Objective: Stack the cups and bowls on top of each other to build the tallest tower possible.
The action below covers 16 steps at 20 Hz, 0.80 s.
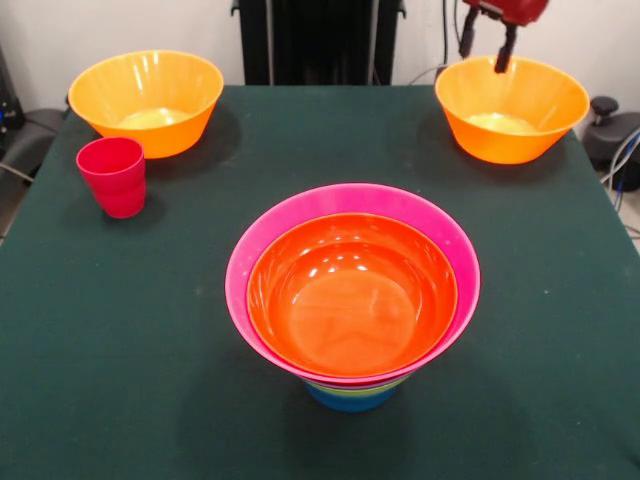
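Observation:
The tower stands in the middle of the table: a wide orange bowl (352,295) nests in a large pink bowl (300,215), over a lime green edge and a small blue base (350,398). Any other bowls in the stack are hidden. One yellow-orange bowl (146,100) sits at the far left, and the red cup (112,175) stands upright just in front of it. A second yellow-orange bowl (512,108) sits at the far right. My gripper (487,52) hangs open and empty just above that bowl's far rim. The sky blue cup is out of view.
The dark green table (120,330) ends at the far side behind the two yellow-orange bowls. The black pedestal (320,40) stands behind the table's middle. Dark equipment and cables (615,140) lie off the table's right edge.

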Tool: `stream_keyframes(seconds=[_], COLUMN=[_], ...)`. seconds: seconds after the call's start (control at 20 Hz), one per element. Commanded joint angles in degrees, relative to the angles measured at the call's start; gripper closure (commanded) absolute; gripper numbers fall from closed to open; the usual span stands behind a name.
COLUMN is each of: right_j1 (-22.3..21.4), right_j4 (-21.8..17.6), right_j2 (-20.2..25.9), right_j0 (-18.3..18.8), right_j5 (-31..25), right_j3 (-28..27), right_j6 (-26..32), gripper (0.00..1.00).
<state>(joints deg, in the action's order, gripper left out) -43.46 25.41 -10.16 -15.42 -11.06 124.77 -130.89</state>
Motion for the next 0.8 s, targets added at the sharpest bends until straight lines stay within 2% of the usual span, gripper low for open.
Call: stream_keyframes(seconds=[0.05,0.1,0.25,0.5,0.8], right_j1=[6.25,7.32,9.80,13.22,14.81], right_j4=[4.21,3.97,3.81,4.42,5.07], right_j2=[-2.00,-3.62,-5.33,-6.01,-6.95], right_j0=[-3.22,-3.97,-4.97,-6.49,-7.36], right_j5=[-10.11,-12.78,-16.07,-15.51,-16.73], right_j3=[-14.42,-17.59,-22.67,-26.71,-29.56], right_j6=[-14.22,-15.00,-16.42,-17.82,-19.05], gripper=[0.00,0.00,0.00,0.00,0.00])
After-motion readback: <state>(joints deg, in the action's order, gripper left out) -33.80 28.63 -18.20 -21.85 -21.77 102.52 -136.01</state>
